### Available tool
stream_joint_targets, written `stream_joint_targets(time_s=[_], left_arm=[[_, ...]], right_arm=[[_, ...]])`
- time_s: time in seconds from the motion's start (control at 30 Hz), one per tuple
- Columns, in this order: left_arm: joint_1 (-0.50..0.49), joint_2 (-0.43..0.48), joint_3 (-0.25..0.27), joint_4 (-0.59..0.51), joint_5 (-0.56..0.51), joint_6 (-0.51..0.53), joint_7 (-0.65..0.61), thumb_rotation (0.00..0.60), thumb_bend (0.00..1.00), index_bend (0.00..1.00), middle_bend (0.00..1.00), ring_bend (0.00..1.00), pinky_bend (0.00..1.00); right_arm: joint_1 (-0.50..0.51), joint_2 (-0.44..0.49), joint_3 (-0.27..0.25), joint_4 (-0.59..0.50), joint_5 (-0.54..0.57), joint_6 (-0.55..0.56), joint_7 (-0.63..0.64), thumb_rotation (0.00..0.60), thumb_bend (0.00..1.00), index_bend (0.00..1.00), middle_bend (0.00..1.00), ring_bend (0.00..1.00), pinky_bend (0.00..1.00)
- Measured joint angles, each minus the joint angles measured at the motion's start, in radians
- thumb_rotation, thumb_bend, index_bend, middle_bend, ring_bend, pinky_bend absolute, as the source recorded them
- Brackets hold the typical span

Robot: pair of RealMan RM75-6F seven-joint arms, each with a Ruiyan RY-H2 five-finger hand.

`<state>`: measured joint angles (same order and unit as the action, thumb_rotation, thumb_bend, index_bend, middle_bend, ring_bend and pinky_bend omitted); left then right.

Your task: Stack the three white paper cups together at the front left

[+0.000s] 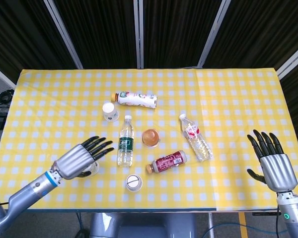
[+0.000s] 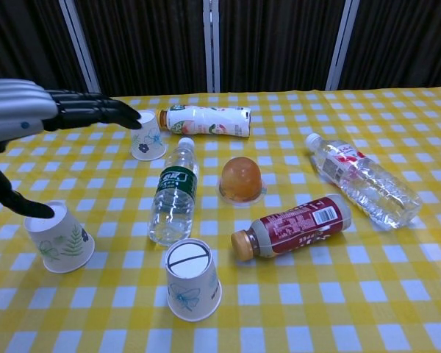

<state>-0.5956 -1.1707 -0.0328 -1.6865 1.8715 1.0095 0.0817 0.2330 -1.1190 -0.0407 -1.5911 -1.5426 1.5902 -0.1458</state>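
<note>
Left hand over near-left cup, grasp not yet made.

The left hand [image 1: 78, 159] hovers fingers apart, holding nothing, above the near-left cup [image 2: 59, 237], which stands upside down; in the chest view the thumb tip sits at its upturned base. Judged step: approach to the front cup. Next move calls for lowering and closing around the cup wall. The front cup [image 1: 134, 182] stands nearby to the right, the far cup [image 1: 110, 111] well beyond. The right hand [image 1: 274, 162] hangs open, well apart.
</note>
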Motion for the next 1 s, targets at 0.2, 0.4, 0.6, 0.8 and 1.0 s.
stream_joint_targets(time_s=[0.2, 0.4, 0.6, 0.8, 1.0], left_arm=[[-0.117, -0.099, 0.009, 0.025, 0.061, -0.088, -0.011, 0.6, 0.02, 0.06, 0.02, 0.08, 0.11], [-0.178, -0.14, 0.041, 0.046, 0.106, -0.125, -0.018, 0.6, 0.02, 0.13, 0.07, 0.12, 0.16], [-0.192, -0.181, 0.053, 0.072, 0.107, -0.135, 0.0, 0.6, 0.15, 0.16, 0.12, 0.17, 0.22], [-0.205, -0.255, 0.057, 0.126, 0.085, -0.145, 0.03, 0.6, 0.23, 0.2, 0.17, 0.24, 0.3], [-0.216, -0.305, 0.057, 0.156, 0.057, -0.153, 0.077, 0.6, 0.28, 0.36, 0.36, 0.38, 0.46]], right_arm=[[-0.021, 0.002, 0.022, 0.003, -0.003, 0.014, -0.005, 0.6, 0.0, 0.0, 0.0, 0.0, 0.0], [-0.031, 0.005, 0.035, 0.003, -0.006, 0.015, 0.001, 0.6, 0.0, 0.0, 0.0, 0.0, 0.0], [-0.036, 0.003, 0.044, 0.008, -0.016, 0.011, 0.0, 0.6, 0.0, 0.0, 0.0, 0.0, 0.0], [-0.044, 0.001, 0.054, 0.01, -0.022, 0.009, 0.001, 0.6, 0.0, 0.0, 0.0, 0.0, 0.0], [-0.051, 0.001, 0.064, 0.012, -0.028, 0.007, 0.004, 0.6, 0.0, 0.0, 0.0, 0.0, 0.0]])
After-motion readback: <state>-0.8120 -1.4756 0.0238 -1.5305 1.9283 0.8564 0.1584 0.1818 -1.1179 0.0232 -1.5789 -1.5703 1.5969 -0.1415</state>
